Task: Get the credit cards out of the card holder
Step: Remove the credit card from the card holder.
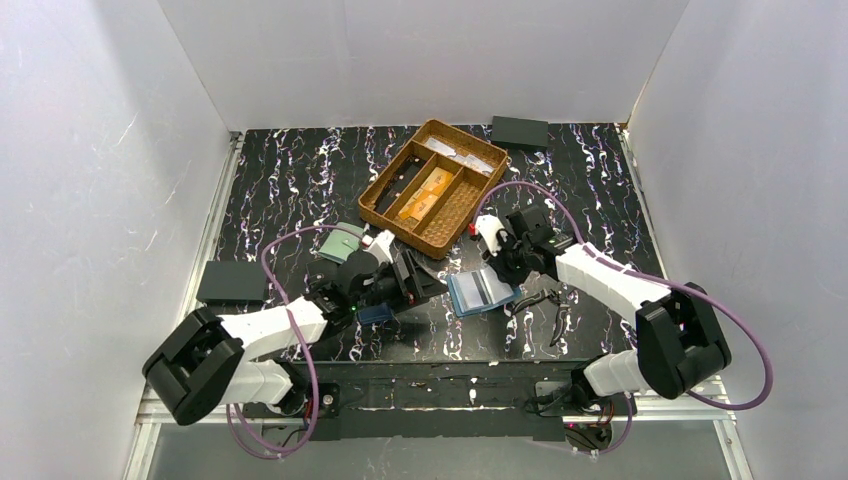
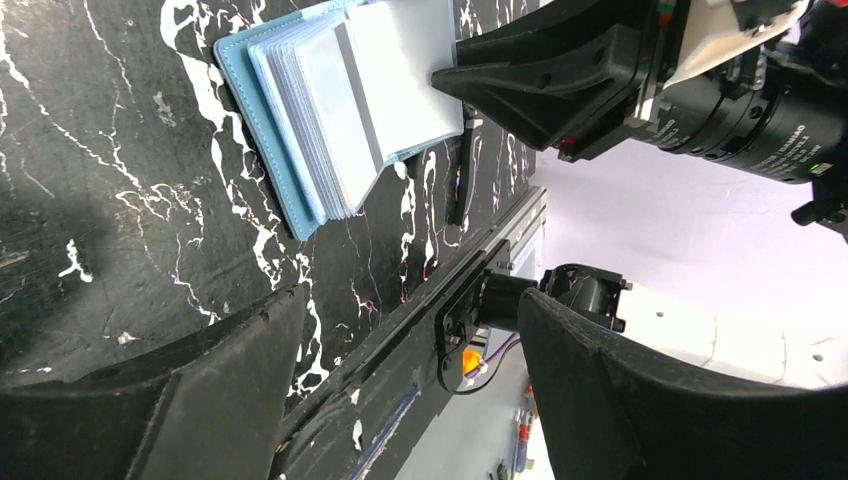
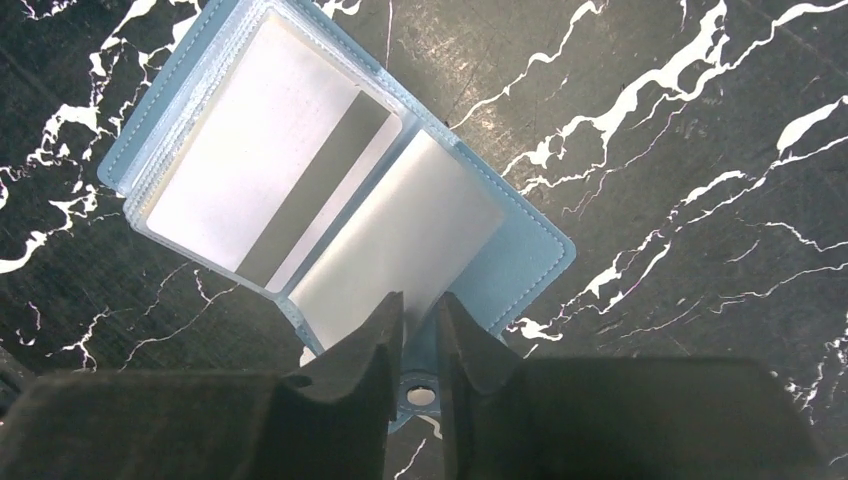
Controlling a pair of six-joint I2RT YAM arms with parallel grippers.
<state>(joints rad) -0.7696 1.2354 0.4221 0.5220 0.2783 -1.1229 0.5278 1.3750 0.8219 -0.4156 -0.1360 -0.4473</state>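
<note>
The light steel-blue folding card holder (image 3: 520,255) lies open and flat on the black, white-veined counter (image 3: 700,150). It sits near the middle, slightly right, on the near side of the brown woven compartment tray (image 1: 395,168). Its clear sleeves face up. The left sleeve shows a pale card with a dark stripe (image 3: 270,190), not yet removed. Whether the other sleeves are loaded cannot be told.

The right fingers (image 3: 365,350) are drawn almost together over the holder's near edge, at the snap tab (image 3: 420,396), with nothing between them yet. This appears to be the approach to a pinch on the cover, not on a card. Its likely purpose is to anchor the holder so it neither slides nor folds shut when a card is pulled.

The left fingers (image 2: 200,400) stand wide apart and hold nothing. They hover near the counter just left of the holder, facing its stacked sleeves, which leaves them free for extraction.

Orange packets lie in the tray's middle compartments, but they show no progress on the task.

The next move calls for the left fingers to narrow onto the striped card's edge. The main risk is seizing the slick sleeve together with the card.
</note>
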